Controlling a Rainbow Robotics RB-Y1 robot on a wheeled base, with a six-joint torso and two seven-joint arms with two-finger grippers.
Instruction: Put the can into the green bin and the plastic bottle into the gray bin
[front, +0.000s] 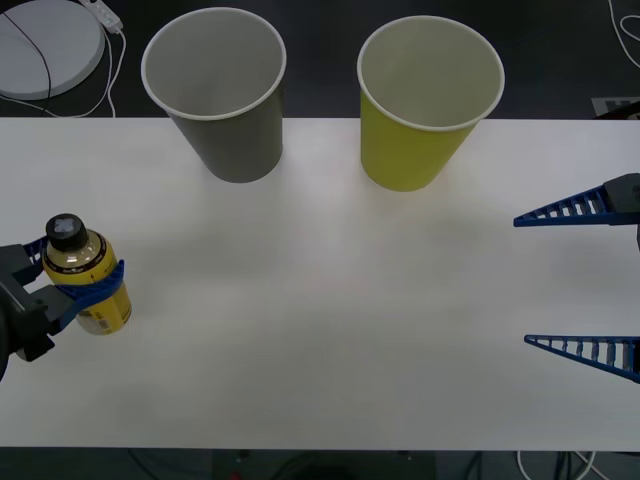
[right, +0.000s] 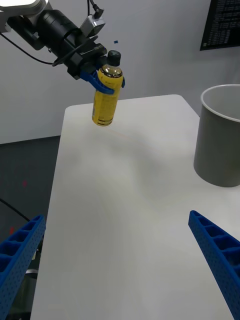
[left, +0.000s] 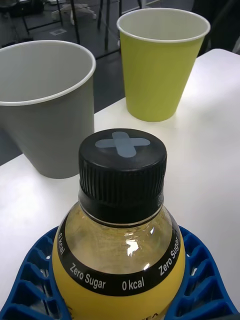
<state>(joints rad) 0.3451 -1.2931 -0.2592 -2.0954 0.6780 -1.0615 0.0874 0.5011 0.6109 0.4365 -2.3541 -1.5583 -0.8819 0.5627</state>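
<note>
The plastic bottle, yellow with a black cap, is near the table's left edge, tilted slightly. My left gripper is shut on it, blue fingers wrapped around its shoulder. The right wrist view shows the plastic bottle in that left gripper at the far end of the table. The gray bin stands at the back left of centre, with the green bin to its right. My right gripper waits open at the table's right edge. The can is out of view.
The white table stretches bare between the two grippers and in front of both cups. A round white device with cables lies on the dark floor beyond the table's back left corner.
</note>
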